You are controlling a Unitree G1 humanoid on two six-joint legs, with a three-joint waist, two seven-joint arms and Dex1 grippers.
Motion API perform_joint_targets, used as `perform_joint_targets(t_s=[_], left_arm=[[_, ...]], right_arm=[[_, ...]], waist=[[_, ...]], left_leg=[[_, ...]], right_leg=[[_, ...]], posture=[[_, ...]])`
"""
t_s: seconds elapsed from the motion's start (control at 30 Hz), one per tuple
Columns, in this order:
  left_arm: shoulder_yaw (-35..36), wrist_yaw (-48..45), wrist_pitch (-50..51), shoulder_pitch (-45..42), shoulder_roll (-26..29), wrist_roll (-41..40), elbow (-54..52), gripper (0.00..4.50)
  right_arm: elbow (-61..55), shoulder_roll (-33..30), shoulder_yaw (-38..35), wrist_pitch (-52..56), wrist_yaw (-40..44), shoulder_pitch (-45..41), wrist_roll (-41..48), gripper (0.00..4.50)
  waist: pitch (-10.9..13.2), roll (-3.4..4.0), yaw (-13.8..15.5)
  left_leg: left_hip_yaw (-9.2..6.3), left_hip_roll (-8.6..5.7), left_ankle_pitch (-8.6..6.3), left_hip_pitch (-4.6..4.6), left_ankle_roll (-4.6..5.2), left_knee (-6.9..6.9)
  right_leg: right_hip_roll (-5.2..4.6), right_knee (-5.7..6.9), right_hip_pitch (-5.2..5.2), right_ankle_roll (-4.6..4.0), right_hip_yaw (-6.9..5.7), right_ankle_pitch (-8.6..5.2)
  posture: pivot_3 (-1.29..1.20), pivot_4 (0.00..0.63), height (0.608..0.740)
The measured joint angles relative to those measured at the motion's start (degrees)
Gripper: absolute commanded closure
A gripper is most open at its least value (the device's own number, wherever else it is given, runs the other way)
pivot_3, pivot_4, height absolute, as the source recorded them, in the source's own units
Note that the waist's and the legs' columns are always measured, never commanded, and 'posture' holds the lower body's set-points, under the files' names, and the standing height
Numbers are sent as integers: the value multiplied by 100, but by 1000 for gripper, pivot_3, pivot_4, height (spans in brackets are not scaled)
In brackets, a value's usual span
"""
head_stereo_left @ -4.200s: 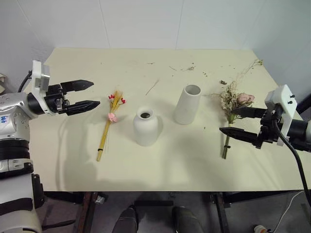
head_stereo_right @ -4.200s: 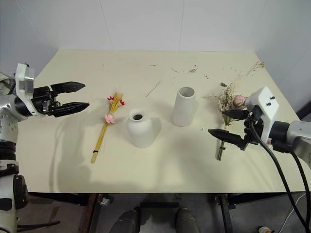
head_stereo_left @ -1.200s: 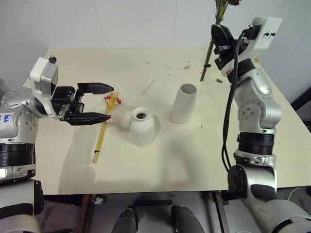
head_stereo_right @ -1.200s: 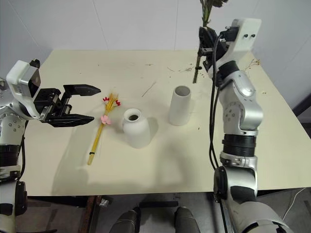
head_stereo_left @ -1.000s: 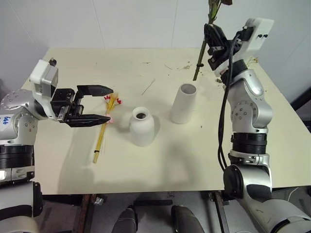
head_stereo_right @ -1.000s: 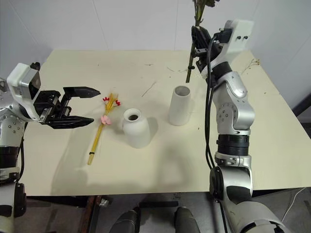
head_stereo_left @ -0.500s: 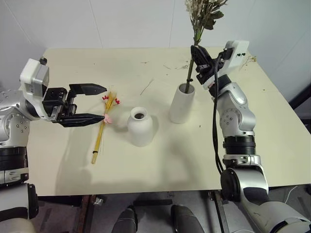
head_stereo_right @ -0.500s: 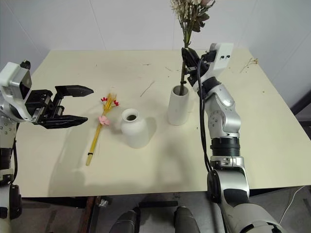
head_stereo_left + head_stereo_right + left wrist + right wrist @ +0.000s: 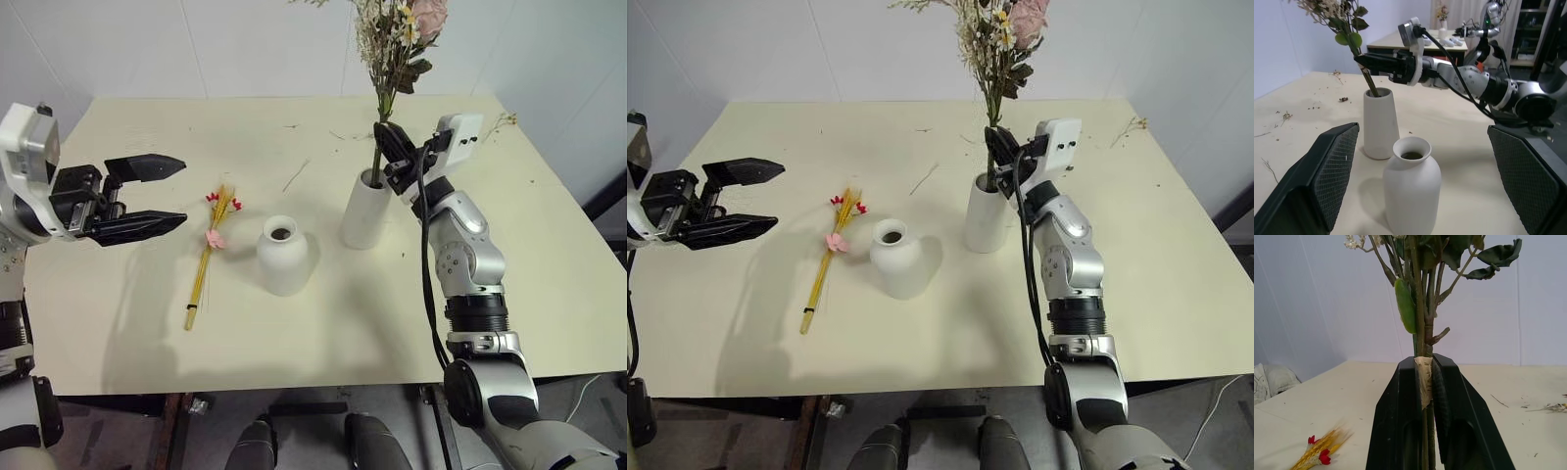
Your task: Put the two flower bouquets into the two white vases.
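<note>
On my far left, the left gripper [image 9: 147, 194] hangs above the table [image 9: 323, 323] with its fingers spread wide, holding nothing. Just beside it, the slim yellow-stalked bouquet [image 9: 208, 251] lies flat, untouched. The short round-bellied vase [image 9: 282, 255] stands empty next to it. Changed in the last second: my right gripper [image 9: 390, 155], pinched tight on the bushy dried bouquet [image 9: 394, 44], has come down, and the stems now enter the mouth of the tall tapered vase [image 9: 366, 209]. I judge 1 of 2 placements nearly complete, pending release. The cream tabletop carries scattered dried debris [image 9: 502, 121] toward the rear; white walls behind.
</note>
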Motion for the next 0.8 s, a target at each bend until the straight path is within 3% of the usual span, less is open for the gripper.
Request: perform_joint_targets(t_s=[0.2, 0.5, 0.63, 0.8], left_arm=[[161, 429, 300, -1, -200, -263, -9, 0], [224, 678, 389, -110, -384, -392, 11, 0], [205, 684, 386, -143, -420, -390, 28, 0], [147, 696, 332, -181, -459, -338, 83, 0]], right_arm=[[-13, 27, -1, -32, -70, 170, -50, 4475], [-542, 19, 9, 8, -247, 423, -81, 1429], [-1499, -405, 1, 483, -265, 908, 13, 16], [-3076, -1437, -106, 1645, 47, 1836, 714, 16]], waist=[[0, 0, -2], [0, 0, 10], [0, 0, 36], [0, 0, 91]], left_leg=[[0, 0, 0, 0, 0, 0], [0, 0, 0, 0, -1, -2], [0, -1, 0, -4, 0, -3], [2, -2, 0, -3, 0, 0]], right_leg=[[0, 1, 0, 0, 1, 0], [0, 0, -1, 0, 0, 0], [-1, -7, -1, 0, 0, 0], [-2, -9, 1, 0, 1, -1]], posture=[[0, 150, 740], [0, 150, 740], [0, 150, 740], [0, 150, 740]])
